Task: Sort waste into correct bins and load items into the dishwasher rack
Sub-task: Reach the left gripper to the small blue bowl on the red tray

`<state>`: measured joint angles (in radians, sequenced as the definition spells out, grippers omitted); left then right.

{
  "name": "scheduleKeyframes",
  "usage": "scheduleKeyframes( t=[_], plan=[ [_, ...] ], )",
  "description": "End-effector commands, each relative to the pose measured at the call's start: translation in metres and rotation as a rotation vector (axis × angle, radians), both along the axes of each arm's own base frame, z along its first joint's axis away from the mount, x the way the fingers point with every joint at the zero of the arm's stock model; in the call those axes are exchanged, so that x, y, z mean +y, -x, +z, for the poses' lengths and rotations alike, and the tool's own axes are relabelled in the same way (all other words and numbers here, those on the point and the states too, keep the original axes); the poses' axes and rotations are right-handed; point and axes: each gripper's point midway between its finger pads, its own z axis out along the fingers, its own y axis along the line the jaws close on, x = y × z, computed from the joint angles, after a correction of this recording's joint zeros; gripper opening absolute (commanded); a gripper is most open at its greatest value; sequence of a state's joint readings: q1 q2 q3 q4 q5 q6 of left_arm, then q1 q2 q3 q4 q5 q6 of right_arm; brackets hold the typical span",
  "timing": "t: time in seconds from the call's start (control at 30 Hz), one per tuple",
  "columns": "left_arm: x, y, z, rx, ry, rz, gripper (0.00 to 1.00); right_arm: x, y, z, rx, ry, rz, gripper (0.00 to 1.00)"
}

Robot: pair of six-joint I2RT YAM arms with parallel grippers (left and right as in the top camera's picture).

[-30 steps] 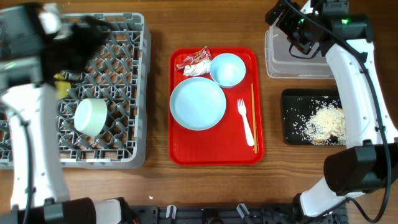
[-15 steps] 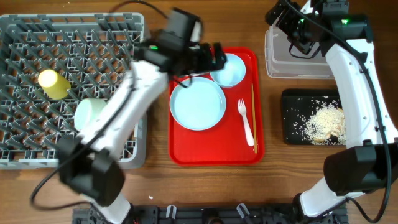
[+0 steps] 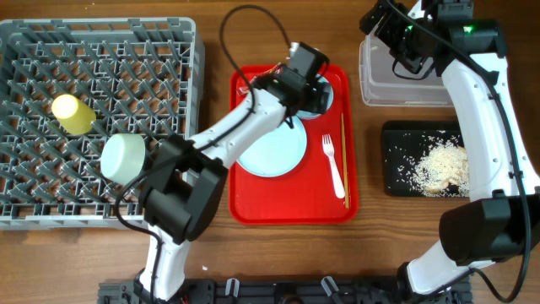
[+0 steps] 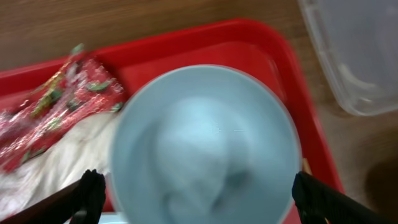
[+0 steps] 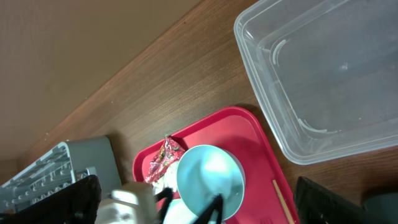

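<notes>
With our right jaws spread and left jaws spread wide above the small pale-blue bowl (image 4: 202,143), we judge it light, stiff and slick, best pinched across its rim.

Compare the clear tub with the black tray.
The clear tub is see-through; the black tray is opaque. The tub has taller walls; the tray is shallow. The tray holds rice scraps; none show in the tub. Both are rectangular and sit right of the red tray.
</notes>
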<state>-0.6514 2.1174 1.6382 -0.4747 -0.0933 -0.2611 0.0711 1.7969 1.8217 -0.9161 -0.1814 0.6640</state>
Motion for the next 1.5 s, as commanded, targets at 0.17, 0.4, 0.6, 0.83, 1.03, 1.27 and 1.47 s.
scheduleKeyframes(
  t=[0.17, 0.4, 0.6, 0.83, 1.03, 1.27, 1.47],
  plan=[
    [-0.034, 0.001, -0.006, -0.113, -0.067, -0.189, 0.88, -0.001, -0.002, -0.007, 0.012, 0.015, -0.002, 1.0],
    [-0.044, 0.013, -0.035, -0.058, -0.078, -0.228, 0.83, -0.001, -0.002, -0.007, 0.012, 0.015, -0.002, 1.0],
    [-0.045, 0.019, -0.059, -0.017, -0.097, -0.24, 0.72, -0.001, -0.002, -0.007, 0.012, 0.015, -0.002, 1.0],
    [-0.044, 0.019, -0.075, 0.0, -0.104, -0.235, 0.59, -0.001, -0.002, -0.007, 0.012, 0.015, -0.002, 1.0],
    [-0.044, 0.018, -0.074, -0.002, -0.102, -0.233, 0.25, -0.001, -0.002, -0.007, 0.012, 0.015, -0.002, 1.0],
    [-0.046, 0.017, -0.073, -0.01, -0.097, -0.233, 0.04, -0.001, -0.002, -0.007, 0.012, 0.015, -0.002, 1.0],
    [-0.051, 0.011, -0.048, -0.056, -0.057, -0.222, 0.04, -0.001, -0.002, -0.007, 0.012, 0.015, -0.002, 1.0]
  ],
)
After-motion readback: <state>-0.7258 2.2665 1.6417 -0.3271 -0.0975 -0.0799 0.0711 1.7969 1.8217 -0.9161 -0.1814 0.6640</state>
